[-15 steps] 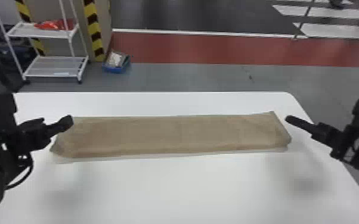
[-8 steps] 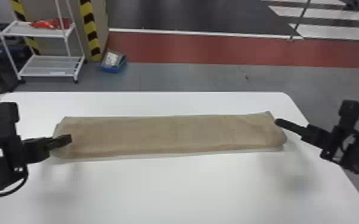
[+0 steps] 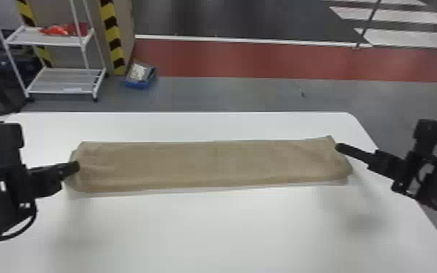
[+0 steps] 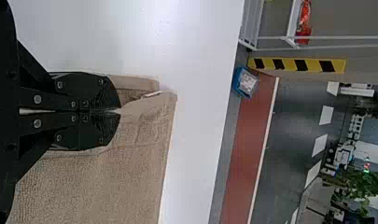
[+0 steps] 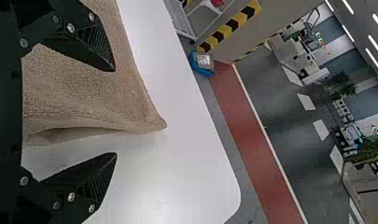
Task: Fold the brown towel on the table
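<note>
Right gripper [image 5: 115, 112]: has moved inward since the earliest frame, narrowing its gap to the towel's right end; fingers spread wide, nothing held, the towel's corner lying between them with one finger over cloth and the other over bare table
Left gripper [image 4: 120, 111]: has shifted lower over the towel's left end; fingers pressed together, with a bit of cloth apparently pinched at the tips, creases running out from there
Brown towel [image 3: 210, 161]: lying as a long strip across the table [image 3: 210, 232], its ends towards the two arms, already folded in layers by the look of it
Right corner: likely next to be gripped, which calls for a little more reach and then closing
Missed grip: if the right fingers close too high or too far out, they may catch air or only the top layer, and the strip would peel open
Left pinch: looks shallow; cloth could slip out if pulled hard
Uneven lift: one end rising before the other could skew the strip and spoil the fold's edges
</note>
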